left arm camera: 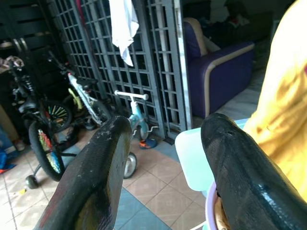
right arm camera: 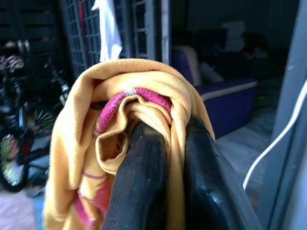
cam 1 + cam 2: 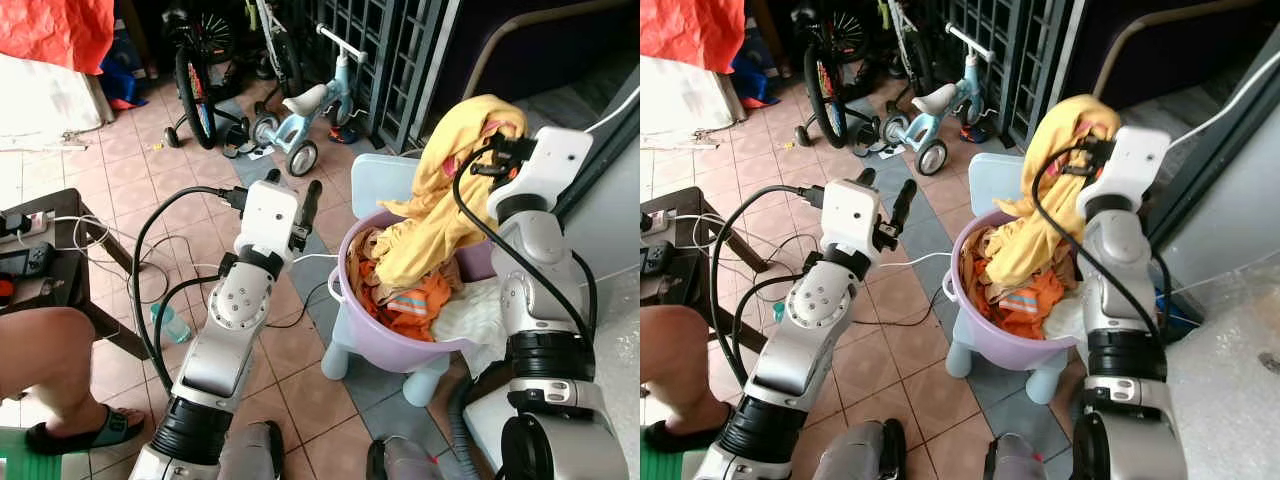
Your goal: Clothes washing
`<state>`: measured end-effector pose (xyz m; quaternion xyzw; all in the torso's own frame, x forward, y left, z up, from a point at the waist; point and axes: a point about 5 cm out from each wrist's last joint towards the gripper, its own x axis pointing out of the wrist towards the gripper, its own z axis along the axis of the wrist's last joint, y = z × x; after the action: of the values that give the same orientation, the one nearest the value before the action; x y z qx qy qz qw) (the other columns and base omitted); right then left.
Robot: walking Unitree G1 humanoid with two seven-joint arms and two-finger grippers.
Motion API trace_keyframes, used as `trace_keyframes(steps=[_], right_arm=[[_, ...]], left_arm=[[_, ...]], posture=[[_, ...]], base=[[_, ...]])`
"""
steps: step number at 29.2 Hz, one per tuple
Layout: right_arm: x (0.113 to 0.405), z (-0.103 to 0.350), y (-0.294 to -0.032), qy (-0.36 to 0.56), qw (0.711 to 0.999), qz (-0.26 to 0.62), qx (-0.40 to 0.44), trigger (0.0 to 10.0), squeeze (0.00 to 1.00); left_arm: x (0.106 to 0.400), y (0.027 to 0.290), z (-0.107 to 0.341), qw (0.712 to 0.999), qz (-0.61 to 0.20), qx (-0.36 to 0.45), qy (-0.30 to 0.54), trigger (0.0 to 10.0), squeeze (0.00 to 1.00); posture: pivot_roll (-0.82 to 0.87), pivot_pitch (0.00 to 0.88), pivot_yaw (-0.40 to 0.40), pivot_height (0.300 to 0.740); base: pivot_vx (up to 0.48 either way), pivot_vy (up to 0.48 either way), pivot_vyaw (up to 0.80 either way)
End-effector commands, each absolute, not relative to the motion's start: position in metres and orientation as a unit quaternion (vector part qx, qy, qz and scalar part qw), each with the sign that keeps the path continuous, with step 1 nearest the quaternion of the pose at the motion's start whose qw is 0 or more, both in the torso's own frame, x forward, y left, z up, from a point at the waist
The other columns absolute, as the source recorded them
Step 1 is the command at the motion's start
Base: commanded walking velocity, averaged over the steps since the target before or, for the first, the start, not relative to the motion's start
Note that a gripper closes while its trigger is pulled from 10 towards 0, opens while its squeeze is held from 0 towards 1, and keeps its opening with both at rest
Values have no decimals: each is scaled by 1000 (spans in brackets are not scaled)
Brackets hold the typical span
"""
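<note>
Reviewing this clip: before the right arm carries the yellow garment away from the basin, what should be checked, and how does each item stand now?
1. Right gripper jaws clamp the yellow garment: ok.
2. Garment fully clear of the purple basin: not ok, its lower end trails among the clothes.
3. Left gripper jaws open, holding nothing: ok.
4. Basin seated on the pale blue stool: ok.
5. Washing machine drum open: cannot tell.

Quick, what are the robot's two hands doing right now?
Left gripper: open, holding nothing.
Right gripper: shut on the yellow garment, lifted above the purple basin.
</note>
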<state>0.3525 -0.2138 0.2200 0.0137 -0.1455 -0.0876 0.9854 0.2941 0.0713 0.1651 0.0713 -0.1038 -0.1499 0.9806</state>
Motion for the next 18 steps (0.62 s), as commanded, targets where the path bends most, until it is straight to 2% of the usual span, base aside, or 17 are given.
trace_keyframes(steps=[1,4,10,13,18], right_arm=[[352,233,-229,-164,979,-122,17,10000,0],[354,251,-251,-184,968,-171,15,10000,0],[350,261,-271,-195,956,-218,-12,10000,0],[342,279,-306,-213,930,-298,-44,10000,0],[335,289,-328,-218,907,-356,-63,10000,0]], left_arm=[[293,70,161,981,-152,73,-99,10000,0],[291,71,159,980,-154,74,-99,10000,0],[294,76,157,982,-146,70,-93,10000,0],[296,77,157,985,-140,52,-84,10000,0],[297,78,157,986,-139,46,-83,10000,0]], posture=[[-36,12,21,740],[-33,15,26,740],[-36,17,26,740],[-39,20,27,740],[-34,27,25,740]], base=[[0,0,-800],[0,0,-796],[0,0,-792],[0,0,-788],[0,0,-788]])
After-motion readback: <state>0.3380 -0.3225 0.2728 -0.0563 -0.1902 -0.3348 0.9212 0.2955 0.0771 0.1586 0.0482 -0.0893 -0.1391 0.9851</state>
